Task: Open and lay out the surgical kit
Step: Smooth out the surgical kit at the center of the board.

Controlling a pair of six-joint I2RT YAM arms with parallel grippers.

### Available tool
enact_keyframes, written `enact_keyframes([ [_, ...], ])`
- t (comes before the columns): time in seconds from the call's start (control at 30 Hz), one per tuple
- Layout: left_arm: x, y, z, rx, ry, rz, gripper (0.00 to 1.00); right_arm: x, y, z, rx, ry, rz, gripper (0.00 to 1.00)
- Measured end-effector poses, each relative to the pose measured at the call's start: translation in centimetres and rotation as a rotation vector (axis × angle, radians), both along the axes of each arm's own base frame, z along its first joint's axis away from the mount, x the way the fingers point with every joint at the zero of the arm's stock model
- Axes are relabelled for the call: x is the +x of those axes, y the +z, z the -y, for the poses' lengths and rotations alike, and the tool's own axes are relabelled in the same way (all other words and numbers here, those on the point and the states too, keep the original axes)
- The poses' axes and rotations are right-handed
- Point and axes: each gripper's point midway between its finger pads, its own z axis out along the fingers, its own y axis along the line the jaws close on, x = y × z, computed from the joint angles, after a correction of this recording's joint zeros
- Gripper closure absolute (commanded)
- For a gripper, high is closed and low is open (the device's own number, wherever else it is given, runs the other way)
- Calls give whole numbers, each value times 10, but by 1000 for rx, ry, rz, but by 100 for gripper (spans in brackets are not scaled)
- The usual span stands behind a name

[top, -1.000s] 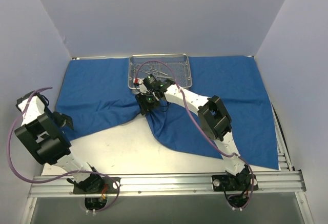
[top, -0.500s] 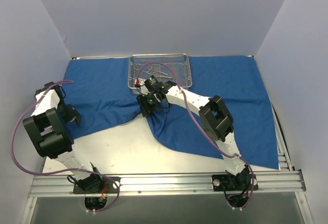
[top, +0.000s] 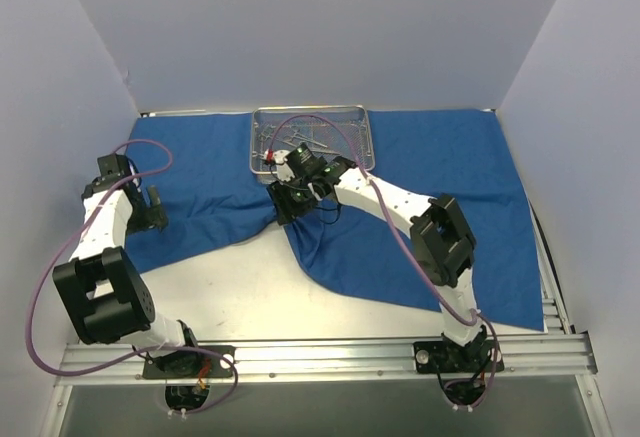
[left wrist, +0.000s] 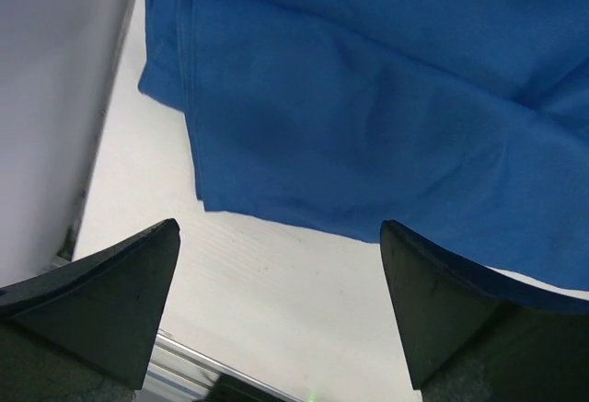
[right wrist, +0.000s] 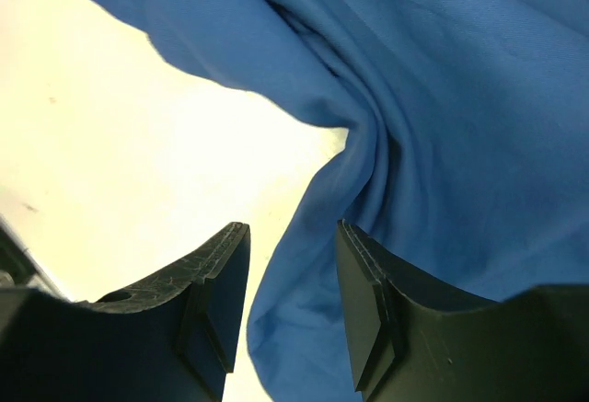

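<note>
**One wrap, one tray, both pairs of fingers empty**

One royal-blue cloth wrap (top: 440,177) lies across the far half of the counter (top: 240,287). Its right side lies flat and reaches nearly to the near edge. Its left side runs out to the left wall. Between them a wedge of bare counter cuts in from the near side.

One silver wire-mesh tray (top: 310,109) sits on the cloth at far centre. Thin steel instruments (top: 300,142) lie inside it, overlapping. There are a few, too tangled for me to count.

My right fingers (top: 288,207) hang just on the near side of the tray, where the cloth gathers into a bunch. The wrist view shows them (right wrist: 292,236) about half parted over the cloth's (right wrist: 442,98) creased edge and pale counter (right wrist: 92,144). I see nothing pinched between them.

My left fingers (top: 152,207) are over the wrap's left end. They (left wrist: 278,236) stand spread as wide as they go, holding nothing. Below them is a hemmed corner of cloth (left wrist: 368,98) and bare counter (left wrist: 276,282).
</note>
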Motion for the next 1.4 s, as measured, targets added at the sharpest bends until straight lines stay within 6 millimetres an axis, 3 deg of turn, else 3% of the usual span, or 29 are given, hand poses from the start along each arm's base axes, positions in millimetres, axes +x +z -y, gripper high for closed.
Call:
enact_keyframes([
  [0.17,5,-7,-6,29,-83,-29,24,-5,26,4,34,1,33,58],
  [0.27,-1,-11,-11,49,-101,-57,29,-11,36,6,48,7,46,58],
  [0.5,-16,-36,-27,36,-66,-185,27,-17,37,8,47,13,45,59],
  [0.7,-24,-42,-32,56,-58,-242,27,-21,29,11,31,14,29,59],
  [0.8,-27,-52,-34,49,-68,-286,30,-20,30,11,33,14,31,59],
  [0.87,-28,-59,-33,38,-77,-310,37,-20,29,11,33,14,31,59],
  [1.13,-27,-78,-33,-38,-109,-342,39,-20,30,11,33,14,32,59],
  [1.4,-25,-77,-40,-76,-93,-309,24,-21,29,12,31,13,29,59],
])
